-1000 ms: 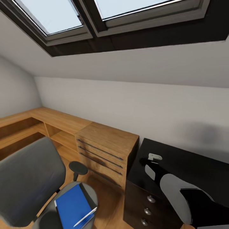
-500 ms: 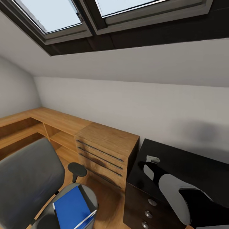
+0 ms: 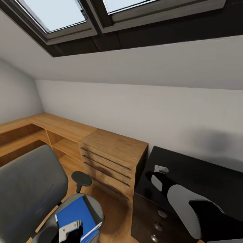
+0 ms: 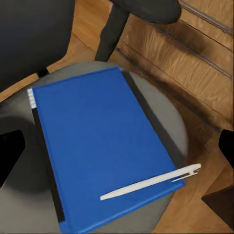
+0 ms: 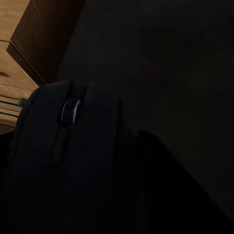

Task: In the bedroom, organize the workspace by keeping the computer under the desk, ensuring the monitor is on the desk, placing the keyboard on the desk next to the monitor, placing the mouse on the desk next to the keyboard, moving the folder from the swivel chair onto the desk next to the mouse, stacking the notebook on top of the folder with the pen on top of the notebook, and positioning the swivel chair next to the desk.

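Folder (image 4: 102, 146) lies on the swivel chair (image 3: 28, 189) seat at the head view's lower left, pen (image 4: 151, 182) on top, so moving it remains undone. Left gripper (image 3: 70, 228) hovers above, spread wide and empty. Right gripper (image 3: 161, 168) sits over the desk (image 3: 202, 175) with a mouse (image 5: 68, 146); its grasp I cannot tell.

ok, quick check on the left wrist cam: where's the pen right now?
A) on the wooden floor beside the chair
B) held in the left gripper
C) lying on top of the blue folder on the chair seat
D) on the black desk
C: in the left wrist view the white pen lies flat across the corner of the blue folder, which rests on the grey chair seat; no fingers touch it.
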Robot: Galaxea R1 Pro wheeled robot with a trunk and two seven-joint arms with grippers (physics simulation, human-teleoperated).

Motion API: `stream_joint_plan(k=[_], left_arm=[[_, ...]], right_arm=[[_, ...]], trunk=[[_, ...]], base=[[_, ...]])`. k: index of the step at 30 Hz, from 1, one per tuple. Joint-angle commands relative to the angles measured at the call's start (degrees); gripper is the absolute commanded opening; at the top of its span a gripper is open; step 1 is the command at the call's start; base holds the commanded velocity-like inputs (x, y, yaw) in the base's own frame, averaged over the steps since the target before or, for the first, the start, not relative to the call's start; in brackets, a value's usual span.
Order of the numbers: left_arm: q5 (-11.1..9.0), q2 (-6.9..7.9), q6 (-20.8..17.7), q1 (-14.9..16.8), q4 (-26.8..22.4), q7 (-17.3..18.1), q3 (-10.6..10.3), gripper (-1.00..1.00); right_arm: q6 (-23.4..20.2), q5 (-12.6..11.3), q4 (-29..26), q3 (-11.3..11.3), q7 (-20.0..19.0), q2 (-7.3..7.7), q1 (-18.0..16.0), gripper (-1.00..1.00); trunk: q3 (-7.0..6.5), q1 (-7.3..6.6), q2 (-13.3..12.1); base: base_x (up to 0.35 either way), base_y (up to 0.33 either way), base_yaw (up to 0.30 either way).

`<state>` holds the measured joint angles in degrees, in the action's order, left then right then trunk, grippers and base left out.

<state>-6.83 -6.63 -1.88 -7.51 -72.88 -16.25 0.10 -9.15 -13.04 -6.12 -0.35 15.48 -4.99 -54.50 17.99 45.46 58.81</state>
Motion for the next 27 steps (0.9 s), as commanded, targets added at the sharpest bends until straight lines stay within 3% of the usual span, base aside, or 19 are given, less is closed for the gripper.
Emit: stream_joint_plan(k=[1, 3, 5, 7, 10, 12, 16, 27], left_arm=[[-0.89, -0.09, -5.62, -0.03, -4.32, -0.08, 0.00, 1.00], [-2.93, -0.17, -15.48, -0.03, -11.94, -0.04, -0.13, 1.00], [-5.08, -0.39, -21.72, -0.03, -16.69, -0.14, -0.71, 1.00], [-7.48, -0.76, -24.34, -0.04, -18.61, -0.25, -0.98, 1.00], [-13.04, -1.33, -25.64, 0.00, -19.58, -0.40, -1.17, 1.00], [-15.01, -1.45, -25.89, 0.01, -19.72, -0.50, -1.17, 1.00], [-16.08, -1.41, -25.96, 0.02, -19.14, -0.68, -0.91, 1.00], [-16.11, -1.37, -24.34, 0.02, -17.95, -0.72, -0.56, 1.00]], right_arm=[[-0.25, -0.40, -0.16, 0.00, 0.34, -0.02, -0.02, -1.00], [-0.25, -0.39, -0.19, 0.02, 0.33, -0.02, -0.02, -1.00], [-0.30, -0.25, -0.20, 0.10, 0.39, -0.02, -0.04, -1.00], [-0.32, -0.18, -0.21, 0.20, 0.41, -0.02, -0.04, -1.00], [-0.66, -0.15, -0.21, 0.25, 0.39, -0.02, -0.05, -1.00], [-0.82, -0.18, -0.21, 0.26, 0.36, -0.02, -0.04, -1.00], [-0.87, -0.28, -0.14, 0.24, 0.35, -0.31, -0.03, -1.00], [-0.78, -0.31, -0.12, 0.01, 0.34, -2.00, -0.02, -1.00]], trunk=[[0.25, 0.23, 0.46], [0.61, 0.67, 1.27], [0.97, 1.11, 2.07], [1.33, 1.55, 2.87], [1.86, 2.21, 4.07], [2.22, 2.65, 4.87], [2.94, 3.53, 6.48], [4.92, 5.95, 10.89]], base=[[0.000, 0.000, 0.000], [0.000, 0.000, 0.000], [0.000, 0.000, 0.000], [0.000, 0.000, 0.000], [0.000, 0.000, 0.000], [0.000, 0.000, 0.000], [0.000, 0.000, 0.000], [0.000, 0.000, 0.000]])
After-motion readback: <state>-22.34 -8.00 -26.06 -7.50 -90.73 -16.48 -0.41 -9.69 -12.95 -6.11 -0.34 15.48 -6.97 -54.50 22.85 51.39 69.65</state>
